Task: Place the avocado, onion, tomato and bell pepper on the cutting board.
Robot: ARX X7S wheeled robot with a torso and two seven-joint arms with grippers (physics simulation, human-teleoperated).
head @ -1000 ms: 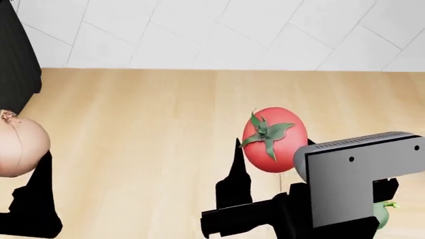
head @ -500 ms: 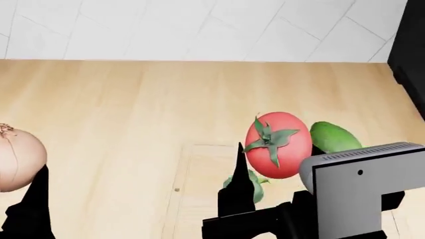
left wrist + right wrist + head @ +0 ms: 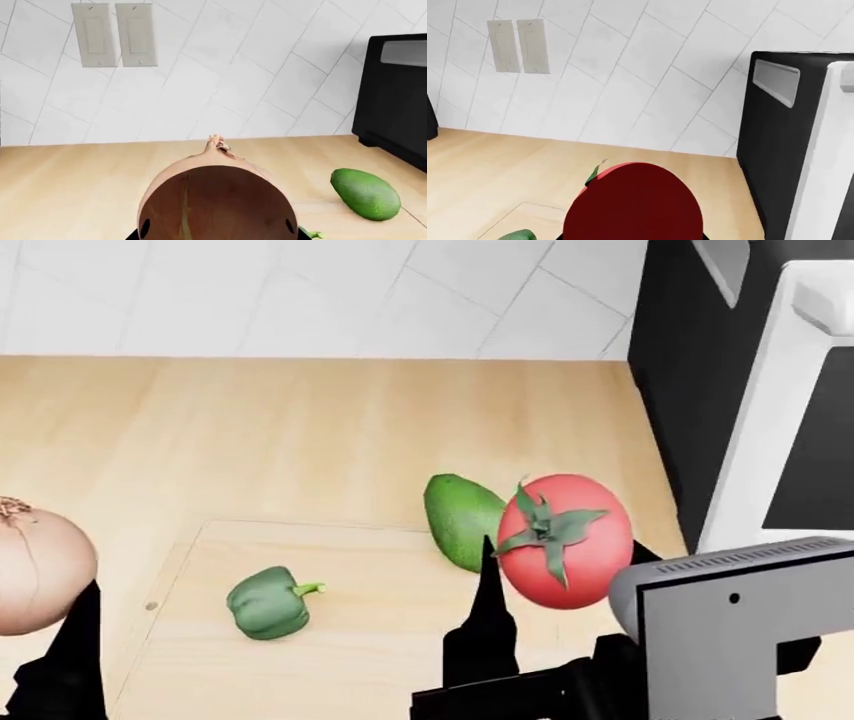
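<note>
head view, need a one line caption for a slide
Both grippers hold produce, onion left and tomato right, above the cutting board already carrying the bell pepper and avocado.

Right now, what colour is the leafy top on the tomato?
Dark green, star-shaped, on the glossy red tomato held in the right end effector. Head view shows it best.

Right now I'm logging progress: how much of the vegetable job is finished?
About half. The bell pepper lies on the cutting board, and the avocado rests at its far edge. In hand: the left gripper holds the onion, the right gripper holds the tomato, both above the counter. Left: setting those two on the board.
</note>
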